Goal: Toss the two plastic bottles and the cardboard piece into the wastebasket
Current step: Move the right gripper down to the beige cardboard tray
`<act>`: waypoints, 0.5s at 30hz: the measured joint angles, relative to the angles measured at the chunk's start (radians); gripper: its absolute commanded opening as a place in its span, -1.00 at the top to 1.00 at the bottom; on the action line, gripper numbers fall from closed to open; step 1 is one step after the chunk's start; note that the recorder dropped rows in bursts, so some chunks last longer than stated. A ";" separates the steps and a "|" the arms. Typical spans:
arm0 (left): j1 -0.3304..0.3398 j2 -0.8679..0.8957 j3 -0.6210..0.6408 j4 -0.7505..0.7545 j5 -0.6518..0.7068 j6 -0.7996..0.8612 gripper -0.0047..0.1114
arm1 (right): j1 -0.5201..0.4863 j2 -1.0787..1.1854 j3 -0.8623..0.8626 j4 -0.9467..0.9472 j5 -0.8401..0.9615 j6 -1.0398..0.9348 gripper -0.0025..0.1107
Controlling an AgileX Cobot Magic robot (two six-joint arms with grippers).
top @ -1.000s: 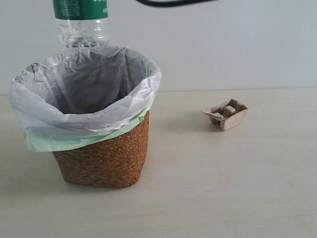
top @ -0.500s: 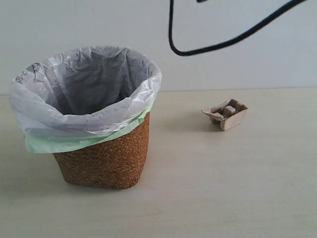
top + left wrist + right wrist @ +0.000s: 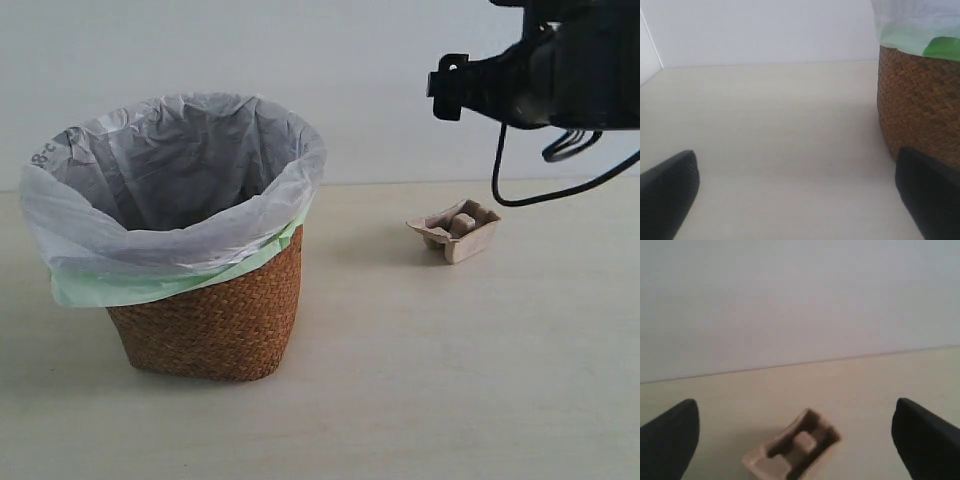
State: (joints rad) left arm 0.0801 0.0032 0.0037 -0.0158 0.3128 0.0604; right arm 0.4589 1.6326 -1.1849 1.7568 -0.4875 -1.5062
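The wicker wastebasket (image 3: 205, 330) stands on the pale tabletop (image 3: 420, 380). Its white liner bag (image 3: 170, 240) is folded out over the rim, and a green bag (image 3: 100, 288) peeks from under it. I cannot see down into the wastebasket from here. The moulded cardboard piece (image 3: 455, 232) lies on the tabletop well to the right of the wastebasket, hollows upward. The right arm (image 3: 540, 75) hangs high on that same side, above the cardboard piece, with a black cable (image 3: 530, 195) looping below it. The right fingers (image 3: 670, 440) are spread wide and hold nothing. The left fingers (image 3: 665, 195) are also wide and empty, well above the tabletop, off to the left and short of the wastebasket.
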 measured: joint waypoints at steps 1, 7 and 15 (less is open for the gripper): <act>0.000 0.000 0.000 0.000 0.000 0.000 -0.94 | -0.042 0.012 0.012 0.000 0.097 0.065 -0.71; 0.000 0.000 0.000 0.000 0.000 0.000 -0.94 | -0.204 0.143 0.026 0.002 0.441 0.328 -0.71; 0.000 0.000 0.000 0.000 0.000 0.000 -0.94 | -0.245 0.329 -0.019 0.000 0.520 0.390 -0.71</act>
State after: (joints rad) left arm 0.0801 0.0032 0.0037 -0.0158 0.3128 0.0604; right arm 0.2139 1.9611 -1.2043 1.7569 0.0326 -1.1162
